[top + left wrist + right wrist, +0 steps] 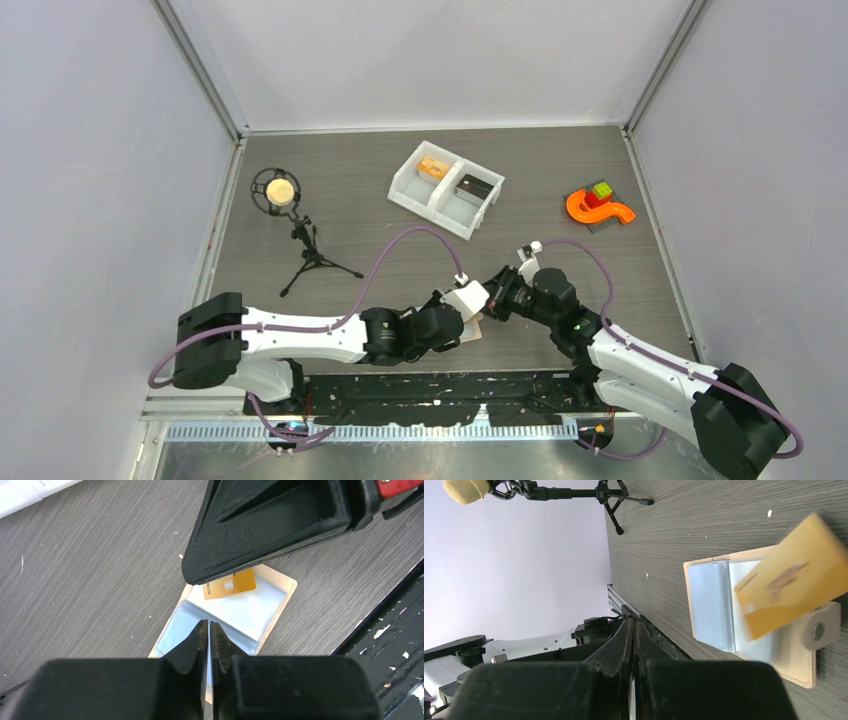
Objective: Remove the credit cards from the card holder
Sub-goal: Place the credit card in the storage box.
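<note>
Left hand (208, 626), fingers pressed together, hovers over the open beige-tan folding card holder (245, 611) on the table (100, 580). Right hand (633, 625) is likewise closed, and a thin orange-tan credit card (229, 584) overlaps the holder's blue lining.

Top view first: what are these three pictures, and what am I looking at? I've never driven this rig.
The top view looks down on two robot arms meeting over a table. The other two pictures come from cameras on each wrist. The left claw and right claw both look shut, holding nothing that I can see. Below them lies the open beige card holder, an orange card over its blue lining. Farther back: a white bin, a microphone and an orange toy.
</note>
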Available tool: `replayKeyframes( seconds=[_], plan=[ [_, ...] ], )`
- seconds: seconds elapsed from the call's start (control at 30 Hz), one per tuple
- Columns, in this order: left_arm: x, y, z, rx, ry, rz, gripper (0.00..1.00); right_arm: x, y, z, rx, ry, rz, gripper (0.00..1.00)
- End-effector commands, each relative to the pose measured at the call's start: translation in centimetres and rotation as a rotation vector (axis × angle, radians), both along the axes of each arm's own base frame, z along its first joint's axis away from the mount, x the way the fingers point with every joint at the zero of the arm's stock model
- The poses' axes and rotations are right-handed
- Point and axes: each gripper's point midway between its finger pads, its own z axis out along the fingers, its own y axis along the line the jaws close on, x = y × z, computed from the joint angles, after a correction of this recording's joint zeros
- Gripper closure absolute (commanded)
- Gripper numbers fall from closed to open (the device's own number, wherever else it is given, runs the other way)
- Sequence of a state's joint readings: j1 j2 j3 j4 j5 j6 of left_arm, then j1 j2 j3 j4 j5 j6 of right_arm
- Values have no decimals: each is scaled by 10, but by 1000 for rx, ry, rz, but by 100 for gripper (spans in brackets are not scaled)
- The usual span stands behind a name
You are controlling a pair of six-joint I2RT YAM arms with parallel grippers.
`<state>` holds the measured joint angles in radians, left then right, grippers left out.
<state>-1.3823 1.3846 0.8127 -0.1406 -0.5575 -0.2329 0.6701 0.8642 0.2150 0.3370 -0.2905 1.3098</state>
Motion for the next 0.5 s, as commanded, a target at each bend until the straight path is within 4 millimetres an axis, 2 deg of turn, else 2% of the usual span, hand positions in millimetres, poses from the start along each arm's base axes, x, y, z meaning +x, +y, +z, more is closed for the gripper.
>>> replayKeyframes(
  seconds=[0.0, 0.07, 0.13, 0.23, 0.33, 0.47],
  plan=[
    [6, -11, 17, -37, -30, 36, 96, 3, 1, 10, 30, -45, -3, 95],
    [8, -4, 17, -43, -25, 73, 98, 8, -2, 9, -44, -129, 4, 95],
    [10, 5, 19, -69, -21, 114, 97, 14, -9, -1, -187, -195, 18, 93],
    [8, 14, 15, -123, 59, 137, 92, 21, -24, -15, -377, -260, 33, 83],
    [5, 18, 11, -182, 155, 148, 88, 27, -33, -24, -473, -290, 33, 71],
    [3, 15, 5, -288, 310, 158, 80, 32, -42, -39, -569, -247, 46, 60]
  ],
)
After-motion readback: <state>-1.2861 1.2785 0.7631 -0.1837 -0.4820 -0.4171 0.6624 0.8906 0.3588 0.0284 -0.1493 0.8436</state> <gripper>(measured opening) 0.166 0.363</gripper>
